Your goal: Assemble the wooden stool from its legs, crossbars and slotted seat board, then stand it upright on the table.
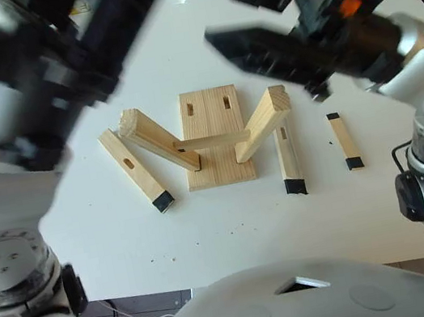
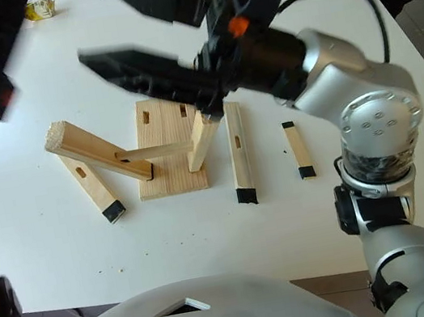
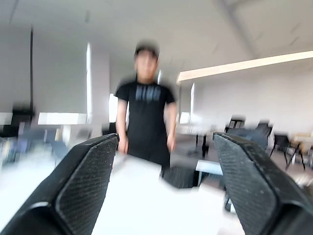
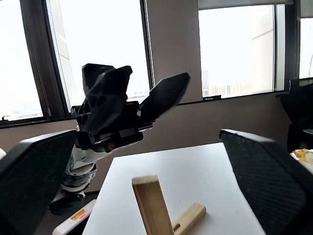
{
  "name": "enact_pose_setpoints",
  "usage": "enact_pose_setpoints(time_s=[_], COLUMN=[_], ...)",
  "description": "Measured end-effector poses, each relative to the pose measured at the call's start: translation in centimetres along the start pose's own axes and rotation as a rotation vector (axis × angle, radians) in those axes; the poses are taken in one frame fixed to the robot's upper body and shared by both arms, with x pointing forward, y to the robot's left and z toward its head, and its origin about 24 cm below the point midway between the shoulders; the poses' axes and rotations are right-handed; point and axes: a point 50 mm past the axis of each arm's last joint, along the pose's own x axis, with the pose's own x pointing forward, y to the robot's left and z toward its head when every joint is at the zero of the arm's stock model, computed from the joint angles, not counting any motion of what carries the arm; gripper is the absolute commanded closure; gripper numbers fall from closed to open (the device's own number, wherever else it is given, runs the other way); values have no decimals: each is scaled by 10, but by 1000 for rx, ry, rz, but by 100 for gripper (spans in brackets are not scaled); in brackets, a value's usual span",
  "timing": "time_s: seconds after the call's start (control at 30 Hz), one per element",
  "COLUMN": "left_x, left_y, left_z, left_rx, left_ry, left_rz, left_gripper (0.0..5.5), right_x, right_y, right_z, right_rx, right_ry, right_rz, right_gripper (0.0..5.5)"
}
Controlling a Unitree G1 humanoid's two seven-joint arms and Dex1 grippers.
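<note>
overhead, the left eye view showed the seat board (image 1: 214, 136) flat on the table (image 1: 209, 233), legs (image 1: 158, 139) leaning on it, the right hand (image 1: 210, 7) above, wide apart, empty. left wrist view: left hand (image 3: 166, 137) spread, empty. right wrist view showed that hand opposite, beyond a leg.

Both arms high, left gripper (image 3: 166, 137) and right gripper (image 1: 210, 7) empty, fingers wide apart.

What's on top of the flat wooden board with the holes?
Two legs lean outward on the seat board, with a thin crossbar between them. Two slots at its far end are bare. The legs' lower ends cover the board there, so any slots beneath are hidden.
</note>
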Motion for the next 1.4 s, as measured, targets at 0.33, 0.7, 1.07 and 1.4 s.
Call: enact_pose_setpoints(time_s=[0.33, 0.7, 1.07, 1.4], left_x=[-10, -2, -63, -166], left_y=[8, 0, 66, 81], left_z=[-21, 82, 97, -62], left_rx=[-14, -74, 150, -60], left_ry=[-21, -563, -279, 759], left_rz=[6, -82, 137, 89], left_gripper=[192, 192, 192, 192], right_x=[1, -10, -86, -114], right_y=[-2, -5, -110, -97], right_z=[-14, 50, 3, -82], right_rx=[-53, 38, -214, -232], right_ry=[32, -310, 22, 382], right_rz=[8, 30, -801, -727], right_gripper=[10, 10, 10, 10])
